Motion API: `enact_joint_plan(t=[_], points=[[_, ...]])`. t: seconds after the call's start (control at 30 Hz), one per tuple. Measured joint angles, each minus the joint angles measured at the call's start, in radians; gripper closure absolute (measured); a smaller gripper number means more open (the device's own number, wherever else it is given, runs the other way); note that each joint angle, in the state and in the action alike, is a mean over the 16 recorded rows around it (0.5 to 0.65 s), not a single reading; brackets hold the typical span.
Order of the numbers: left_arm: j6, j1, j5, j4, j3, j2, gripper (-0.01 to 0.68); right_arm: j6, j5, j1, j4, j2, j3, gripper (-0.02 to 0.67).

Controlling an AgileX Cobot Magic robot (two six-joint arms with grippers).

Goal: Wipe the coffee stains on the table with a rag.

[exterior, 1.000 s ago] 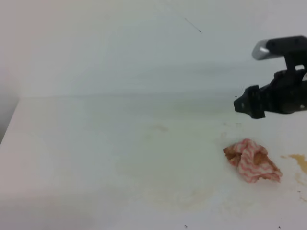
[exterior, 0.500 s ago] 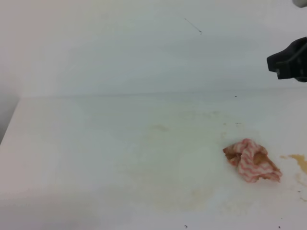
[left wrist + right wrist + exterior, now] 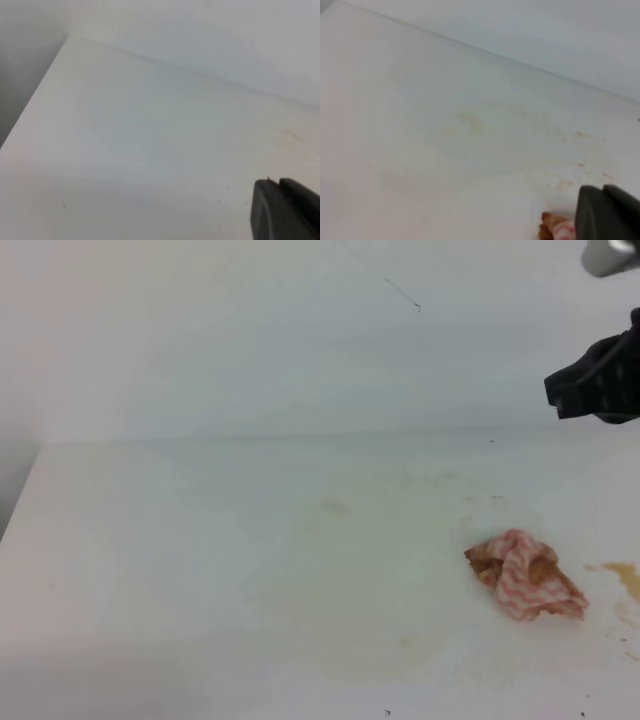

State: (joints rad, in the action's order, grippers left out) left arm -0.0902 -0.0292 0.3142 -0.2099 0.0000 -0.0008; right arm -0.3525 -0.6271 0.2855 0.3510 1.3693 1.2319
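Your right gripper (image 3: 556,395) sits at the upper right edge of the high view, raised clear of the surface (image 3: 200,540), with its fingers drawn together and holding nothing. Only its dark front end is in frame there; in the right wrist view two dark fingers (image 3: 607,212), side by side, fill the lower right corner.

The rag (image 3: 525,574), a crumpled lump striped pink-red and white with brownish soiling on its upper folds, lies on the surface below the right fingers and slightly to their left, well apart from them. In the right wrist view you see only a corner of it, just beside the dark fingers and touching the bottom edge of the frame.

An orange-brown coffee stain (image 3: 625,575) lies to the right of the rag, near it but not touching, and runs off the frame edge. Faint brownish smears (image 3: 400,645) spread across the surface to the left of and below the rag; a paler mark (image 3: 335,506) sits farther left. From the right wrist view the same pale blotches (image 3: 472,122) show ahead of the fingers.

Your left gripper (image 3: 285,210) appears only as a dark block in the lower right corner of the left wrist view, above bare white surface. You cannot tell from it how its fingers stand.
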Motion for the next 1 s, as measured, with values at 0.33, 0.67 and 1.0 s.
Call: enact_joint_plan(t=[0.33,0.67,1.0], points=[[0.0,0.0,0.001,0.0,0.0,0.001,0.678,-0.001,-0.007,0.0,-0.003,-0.042,-0.05,0.65],[0.0,0.0,0.001,0.0,0.0,0.001,0.678,-0.023,0.135,-0.027,-0.103,-0.399,-0.22,0.65],[0.0,0.0,0.001,0.0,0.0,0.001,0.678,-0.003,0.349,-0.179,-0.185,-0.864,-0.582,0.65]])
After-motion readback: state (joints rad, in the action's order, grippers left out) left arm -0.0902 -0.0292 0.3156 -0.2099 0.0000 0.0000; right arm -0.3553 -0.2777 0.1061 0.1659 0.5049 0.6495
